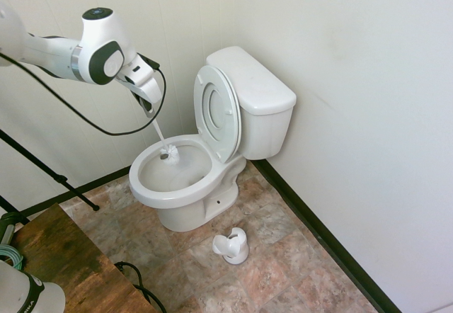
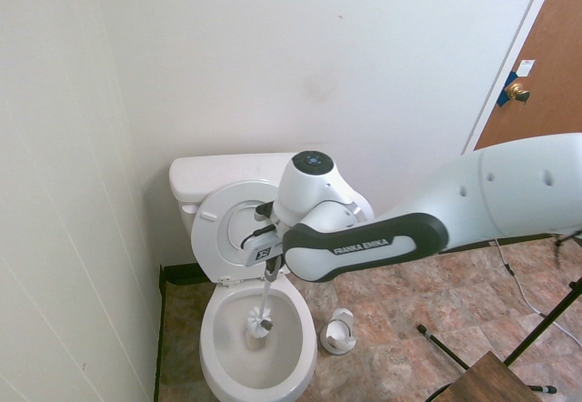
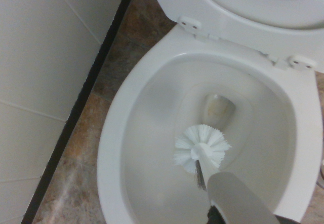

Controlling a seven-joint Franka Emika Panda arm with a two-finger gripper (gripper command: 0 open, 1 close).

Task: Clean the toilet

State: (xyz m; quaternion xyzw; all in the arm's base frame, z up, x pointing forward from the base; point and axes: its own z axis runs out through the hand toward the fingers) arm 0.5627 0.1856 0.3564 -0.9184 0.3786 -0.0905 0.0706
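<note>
A white Franka arm's dark two-finger gripper [image 1: 149, 109] is closing tightly on the handle of a long white toilet brush [image 2: 265, 298], lowering its round, bristled head into the bowl of a large white ceramic toilet [image 1: 182, 197]. The toilet is standing on marbled brown floor tiles [image 1: 267, 271] in the corner of a bathroom, its boxy tank [image 2: 194, 177] backing onto a pale wall [image 1: 368, 93], its white ring seat and lid [image 1: 217, 112] leaning upright against the tank. A small white brush holder [image 2: 337, 333] is sitting on the floor beside the bowl, apart from it.

The brush head is hanging inside the bowl's rim — near the drain opening [image 3: 218, 111], though whether the bristles are pressing on the ceramic cannot be told. The step in hand appears to be scrubbing. Doing it well is likely to mean keeping the grip firm, easing the head down until the bristles bend lightly, then sweeping along the inner wall in overlapping arcs, front edge to hinge side, before working around the drain. Pushing too hard could be twisting the slim handle between the fingers; swinging too wide could be knocking the rim — or the raised seat — and flicking water onto the tiles.
</note>
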